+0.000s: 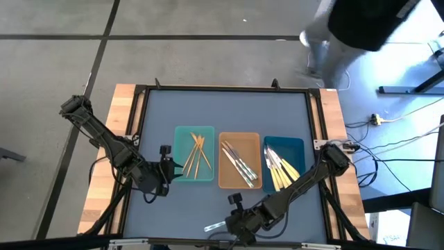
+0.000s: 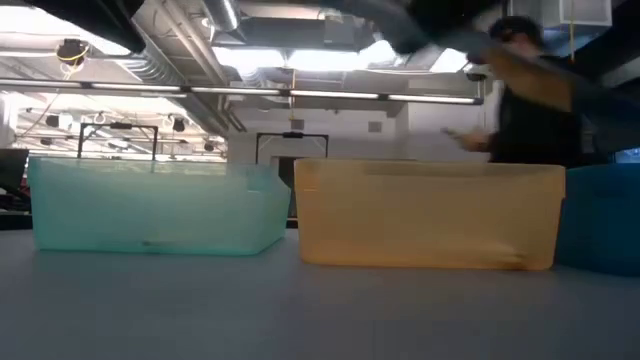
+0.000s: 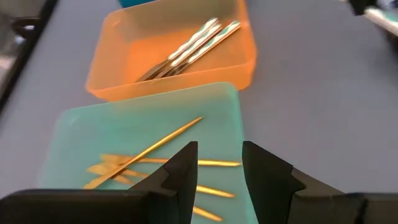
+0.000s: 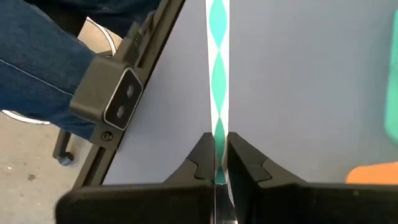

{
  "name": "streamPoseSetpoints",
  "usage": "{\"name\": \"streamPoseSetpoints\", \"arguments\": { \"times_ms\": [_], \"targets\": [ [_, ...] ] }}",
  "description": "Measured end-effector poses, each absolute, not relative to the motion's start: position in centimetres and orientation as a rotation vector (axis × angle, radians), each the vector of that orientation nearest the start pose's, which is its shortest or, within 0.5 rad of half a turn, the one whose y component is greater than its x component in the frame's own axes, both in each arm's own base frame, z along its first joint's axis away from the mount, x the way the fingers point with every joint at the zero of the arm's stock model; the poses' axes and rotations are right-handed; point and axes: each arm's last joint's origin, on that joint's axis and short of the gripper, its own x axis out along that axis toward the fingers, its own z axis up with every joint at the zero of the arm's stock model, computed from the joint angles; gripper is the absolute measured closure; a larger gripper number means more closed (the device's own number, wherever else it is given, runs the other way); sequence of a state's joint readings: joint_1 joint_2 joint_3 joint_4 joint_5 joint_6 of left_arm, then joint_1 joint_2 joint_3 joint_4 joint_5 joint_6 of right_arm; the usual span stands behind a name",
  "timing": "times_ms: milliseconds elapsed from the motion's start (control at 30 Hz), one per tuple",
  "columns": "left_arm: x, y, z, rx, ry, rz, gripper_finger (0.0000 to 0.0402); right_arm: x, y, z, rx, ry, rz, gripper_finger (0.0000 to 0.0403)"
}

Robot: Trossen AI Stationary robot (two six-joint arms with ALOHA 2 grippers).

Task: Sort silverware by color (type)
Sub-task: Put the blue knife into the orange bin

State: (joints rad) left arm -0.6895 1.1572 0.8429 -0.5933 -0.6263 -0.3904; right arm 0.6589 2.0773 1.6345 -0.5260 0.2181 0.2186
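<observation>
Three trays stand side by side at mid-table. The teal tray [image 1: 194,154] holds slim gold utensils [image 3: 155,152], the tan tray [image 1: 240,161] holds silver ones [image 3: 193,46], and the dark-blue tray [image 1: 284,163] holds yellow-handled ones [image 1: 277,173]. My left gripper [image 3: 219,163] hovers open at the teal tray's left side, with nothing between its fingers. Near the table's front edge, my right gripper [image 4: 216,140] is shut on a shiny silver utensil [image 1: 214,226]. My right gripper pinches the silver utensil [image 4: 217,127] between its two fingers, which close on its two sides. The utensil runs on straight ahead past the fingertips. In the high view it sticks out of the gripper toward the table's left.
A dark frame rail [image 4: 118,99] borders the blue mat on every side. A person stands beyond the table's far right corner [image 1: 361,21], and a leg in jeans [image 4: 37,43] shows by the near edge. Bare mat [image 1: 222,111] lies behind the trays.
</observation>
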Motion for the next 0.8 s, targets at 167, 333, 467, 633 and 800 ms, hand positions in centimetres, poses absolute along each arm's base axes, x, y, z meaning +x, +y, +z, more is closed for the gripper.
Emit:
{"name": "streamPoseSetpoints", "arguments": {
  "times_ms": [167,333,467,633,800],
  "targets": [
    [18.5,-13.3,25.8,0.116,0.684,0.013,0.0282,36.5,27.1,22.5,-0.265,0.892,0.332,0.0388],
    [18.8,-13.6,26.2,0.066,0.650,-0.029,0.0282,36.9,27.0,24.7,-0.328,0.866,0.354,0.0388],
    [19.0,-13.9,26.5,0.028,0.622,-0.060,0.0282,37.1,26.7,26.5,-0.419,0.844,0.351,0.0388],
    [19.3,-14.2,26.9,-0.139,0.589,-0.064,0.0282,37.3,25.7,28.0,-0.563,0.835,0.310,0.0388],
    [19.5,-14.4,27.2,-0.330,0.567,-0.045,0.0282,37.9,24.6,28.4,-0.764,0.813,0.266,0.0388]
  ]
}}
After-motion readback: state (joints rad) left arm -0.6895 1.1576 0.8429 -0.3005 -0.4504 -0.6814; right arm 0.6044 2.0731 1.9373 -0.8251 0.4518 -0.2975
